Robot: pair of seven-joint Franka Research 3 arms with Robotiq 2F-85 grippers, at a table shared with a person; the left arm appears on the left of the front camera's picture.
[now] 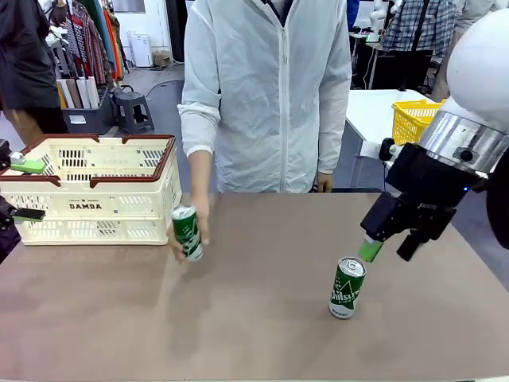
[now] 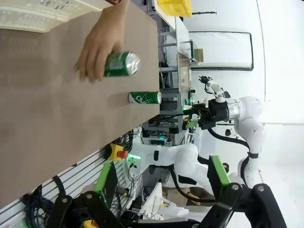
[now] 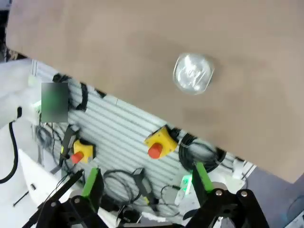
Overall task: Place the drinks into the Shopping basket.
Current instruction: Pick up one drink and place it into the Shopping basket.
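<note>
A green drink can [image 1: 347, 287] stands upright on the brown table at the right; from above, its silver top [image 3: 193, 72] shows in the right wrist view. My right gripper [image 1: 390, 248] hangs open just above and to the right of it, touching nothing. The person's hand holds a second green can [image 1: 187, 232], tilted, in front of the Shopping basket [image 1: 95, 208]. That cream crate with a brown rim stands at the far left. My left gripper [image 1: 30, 189] is open beside the basket's left end. Both cans [image 2: 121, 64] [image 2: 145, 98] show in the left wrist view.
A person in a white jacket [image 1: 266, 95] stands at the far side of the table. A bright yellow mesh basket [image 1: 413, 119] sits on a white table behind, at the right. Yellow boxes with red emergency-stop buttons [image 3: 159, 145] sit below the table's near edge.
</note>
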